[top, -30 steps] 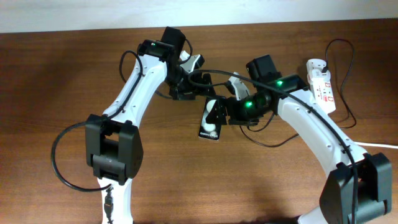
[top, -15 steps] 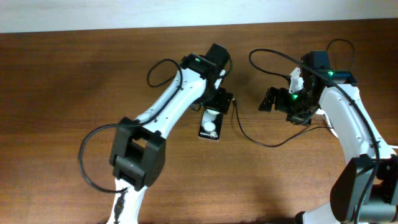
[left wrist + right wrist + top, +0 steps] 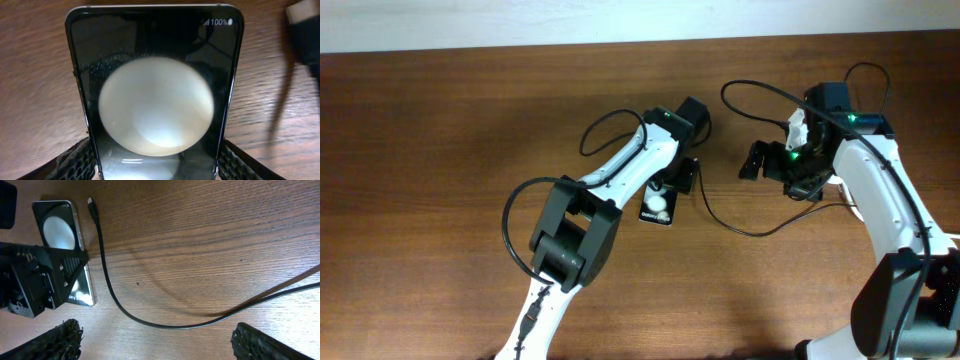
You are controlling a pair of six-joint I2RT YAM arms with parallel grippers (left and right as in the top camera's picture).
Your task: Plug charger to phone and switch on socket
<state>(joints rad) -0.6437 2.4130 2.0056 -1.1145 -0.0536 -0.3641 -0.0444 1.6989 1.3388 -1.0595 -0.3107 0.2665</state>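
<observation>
The black phone (image 3: 658, 206) lies flat on the table and fills the left wrist view (image 3: 155, 105). My left gripper (image 3: 673, 180) is over its upper end, with a finger against each long side (image 3: 156, 162), closing on it. The charger cable (image 3: 722, 224) curves over the table. Its connector tip (image 3: 90, 202) lies free just right of the phone's top end and also shows in the left wrist view (image 3: 301, 17). My right gripper (image 3: 758, 160) is open and empty above the cable (image 3: 160, 345). The socket is hidden under the right arm.
The right arm's own black cables loop over the back right of the table (image 3: 865, 75). In the right wrist view the left gripper's black body (image 3: 35, 285) covers the lower part of the phone (image 3: 57, 227).
The right arm has drawn back from the phone to the right and left the cable tip on the table. The left arm has come down over the phone and is closing around it.
</observation>
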